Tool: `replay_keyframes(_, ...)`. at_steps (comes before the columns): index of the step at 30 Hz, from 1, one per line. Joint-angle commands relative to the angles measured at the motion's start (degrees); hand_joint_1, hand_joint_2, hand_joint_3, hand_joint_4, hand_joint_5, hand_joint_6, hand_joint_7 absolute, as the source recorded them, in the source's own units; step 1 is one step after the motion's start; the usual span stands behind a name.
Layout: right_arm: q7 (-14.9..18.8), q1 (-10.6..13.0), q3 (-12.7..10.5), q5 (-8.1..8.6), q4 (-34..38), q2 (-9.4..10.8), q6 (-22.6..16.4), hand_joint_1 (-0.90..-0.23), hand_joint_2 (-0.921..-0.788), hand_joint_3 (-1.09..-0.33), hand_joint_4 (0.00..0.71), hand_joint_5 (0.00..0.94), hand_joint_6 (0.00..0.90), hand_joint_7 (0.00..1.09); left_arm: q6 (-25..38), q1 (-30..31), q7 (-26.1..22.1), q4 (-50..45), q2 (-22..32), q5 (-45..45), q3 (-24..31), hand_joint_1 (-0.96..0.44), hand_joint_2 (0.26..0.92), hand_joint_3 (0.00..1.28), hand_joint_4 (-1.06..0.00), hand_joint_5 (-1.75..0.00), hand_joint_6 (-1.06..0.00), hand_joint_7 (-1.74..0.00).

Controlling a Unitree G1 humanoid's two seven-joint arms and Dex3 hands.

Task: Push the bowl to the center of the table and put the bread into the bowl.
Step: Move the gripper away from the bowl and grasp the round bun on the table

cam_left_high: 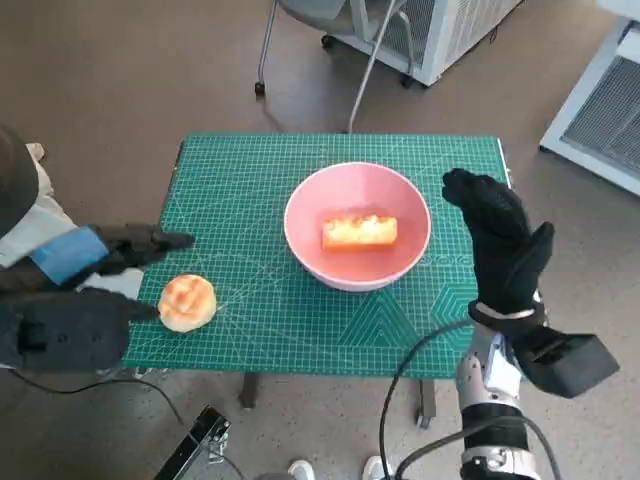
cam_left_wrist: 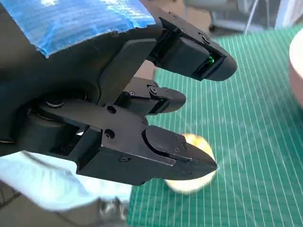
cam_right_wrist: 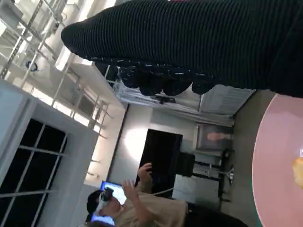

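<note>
A pink bowl (cam_left_high: 357,226) stands near the middle of the green cutting mat (cam_left_high: 260,190), with a rectangular piece of bread (cam_left_high: 359,231) lying inside it. A round bun (cam_left_high: 187,302) lies on the mat near its front left corner; the left wrist view shows the bun (cam_left_wrist: 196,182) just beyond the black fingers (cam_left_wrist: 180,158). My left hand (cam_left_high: 95,285) hovers beside the bun, fingers apart and holding nothing. My right hand (cam_left_high: 502,240) is raised just right of the bowl, fingers extended and empty. The bowl's rim (cam_right_wrist: 270,179) shows in the right wrist view.
A chair's legs (cam_left_high: 300,45) and a white cabinet (cam_left_high: 440,30) stand on the floor beyond the table. Another white unit (cam_left_high: 605,100) is at the far right. Cables (cam_left_high: 410,390) hang by the front edge. A person (cam_right_wrist: 137,203) stands in the background of the right wrist view.
</note>
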Motion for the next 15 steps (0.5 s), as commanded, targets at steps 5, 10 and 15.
replay_keyframes(5,0.17,1.26,0.42,-0.12,-0.94,0.20,1.81,-0.611,-0.921,-0.672,0.403,0.000,0.150,0.59,0.65,1.65,2.84,-0.59,-0.79,0.14,-1.40,0.17,0.863,0.00,-0.41,0.00,-0.56,-0.02)
replay_keyframes(10,0.08,1.54,0.47,-0.14,-1.89,0.02,2.49,-0.613,-0.921,-0.674,0.403,0.000,0.143,0.60,0.70,1.54,4.19,0.31,-1.58,0.75,-3.32,0.17,0.858,0.00,-0.41,0.00,-0.56,-0.01)
replay_keyframes(15,0.13,1.91,0.42,-0.05,-2.65,-0.24,3.05,-0.612,-0.921,-0.674,0.403,0.000,0.140,0.61,0.72,0.33,5.10,2.05,-2.12,1.83,-6.06,0.17,0.856,0.00,-0.40,0.00,-0.56,-0.01)
